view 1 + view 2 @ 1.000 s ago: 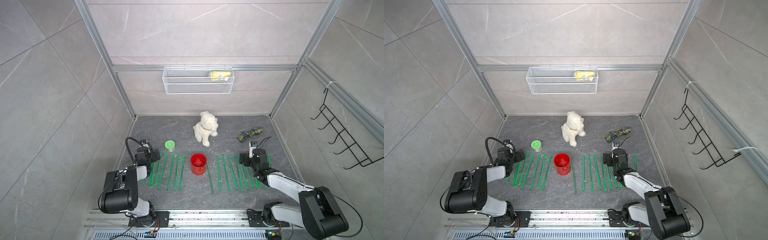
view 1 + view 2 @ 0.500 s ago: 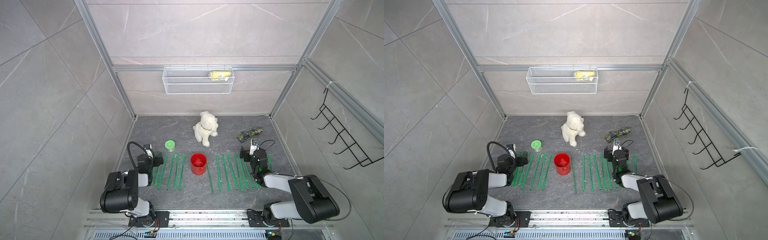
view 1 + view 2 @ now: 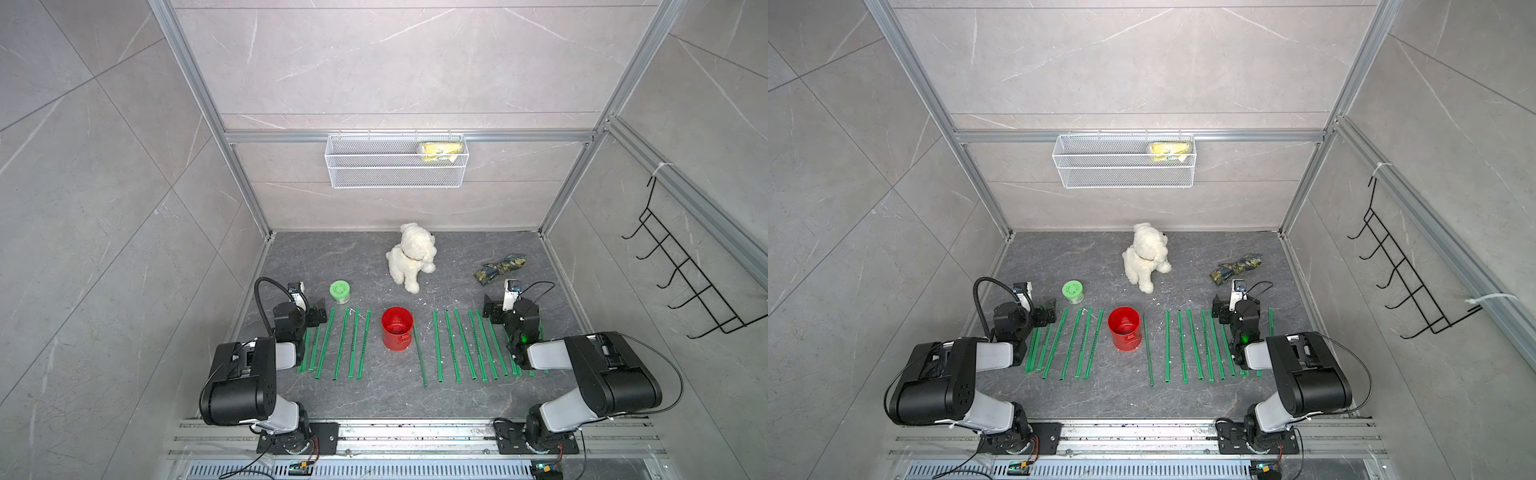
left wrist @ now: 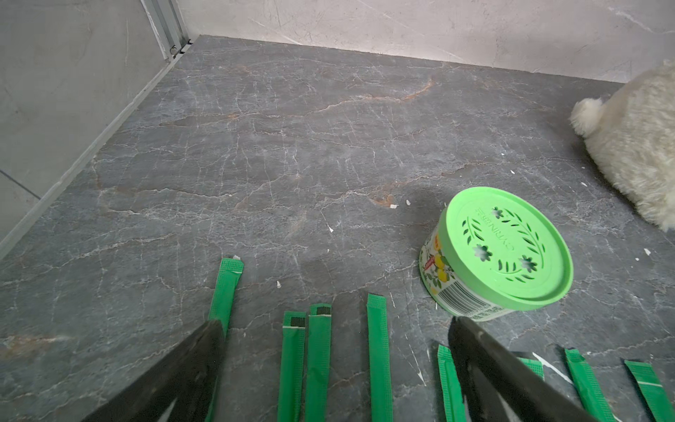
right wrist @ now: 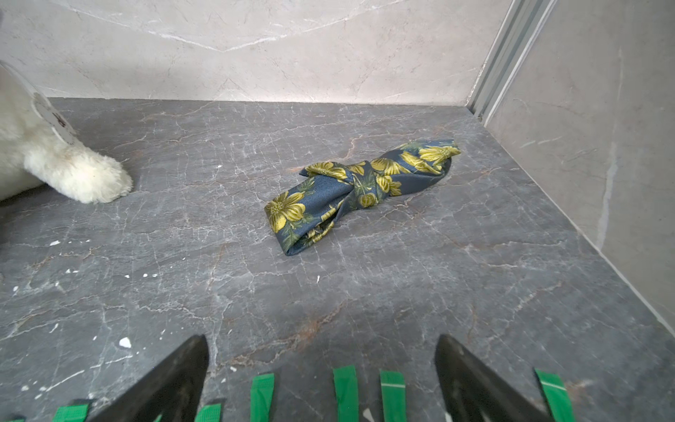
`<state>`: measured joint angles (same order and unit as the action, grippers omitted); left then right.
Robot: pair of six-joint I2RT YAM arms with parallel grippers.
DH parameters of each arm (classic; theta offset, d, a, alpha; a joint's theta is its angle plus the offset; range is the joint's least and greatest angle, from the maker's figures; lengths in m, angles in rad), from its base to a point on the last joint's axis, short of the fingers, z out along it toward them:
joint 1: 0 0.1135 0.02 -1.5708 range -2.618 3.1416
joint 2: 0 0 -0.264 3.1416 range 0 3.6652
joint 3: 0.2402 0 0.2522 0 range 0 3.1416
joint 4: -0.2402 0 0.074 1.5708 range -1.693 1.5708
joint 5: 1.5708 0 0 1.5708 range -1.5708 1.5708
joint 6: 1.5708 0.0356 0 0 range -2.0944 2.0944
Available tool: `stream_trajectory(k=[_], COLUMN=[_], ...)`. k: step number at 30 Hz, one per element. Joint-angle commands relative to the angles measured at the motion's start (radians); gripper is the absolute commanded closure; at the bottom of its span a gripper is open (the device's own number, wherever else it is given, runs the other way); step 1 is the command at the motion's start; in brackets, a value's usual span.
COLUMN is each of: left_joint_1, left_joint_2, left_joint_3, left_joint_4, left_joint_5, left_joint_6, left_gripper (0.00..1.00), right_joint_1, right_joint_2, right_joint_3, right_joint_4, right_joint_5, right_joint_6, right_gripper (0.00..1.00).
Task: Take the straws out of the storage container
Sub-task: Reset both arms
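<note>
On either side of the storage container (image 3: 397, 334), in both top views: the straws (image 3: 452, 347) lie flat in parallel rows, the nearest just beside the container's right flank; none shows inside it. The left gripper (image 3: 314, 318) and right gripper (image 3: 493, 310) hang low over the rows farthest from the container. Left wrist view: jaws spread wide, holding nothing, straw ends beneath; a green-lidded jar (image 4: 496, 252) stands left of the container, farther back. Right wrist view: jaws wide, empty. The emptying looks complete; to withdraw well, rise straight up first, lest a finger drag a straw.
</note>
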<state>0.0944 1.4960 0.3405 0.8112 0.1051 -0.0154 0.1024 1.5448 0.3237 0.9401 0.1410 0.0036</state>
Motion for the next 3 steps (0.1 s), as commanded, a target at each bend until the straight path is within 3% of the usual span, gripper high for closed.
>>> stream_trajectory(k=[1,3], left_joint_1=[-0.001,0.001], left_joint_2=[0.007,0.006], left_joint_3=[0.027,0.027], left_joint_4=[0.022,0.02], left_joint_5=[-0.024,-0.024], left_joint_6=[0.01,0.01], left_gripper=[0.0,0.0], right_joint_1=[0.001,0.002], right_joint_2=[-0.006,-0.006], right_joint_3=[0.015,0.015], right_joint_4=[0.019,0.019], right_joint_5=[-0.02,-0.02], right_joint_6=[0.006,0.007], right_gripper=[0.0,0.0])
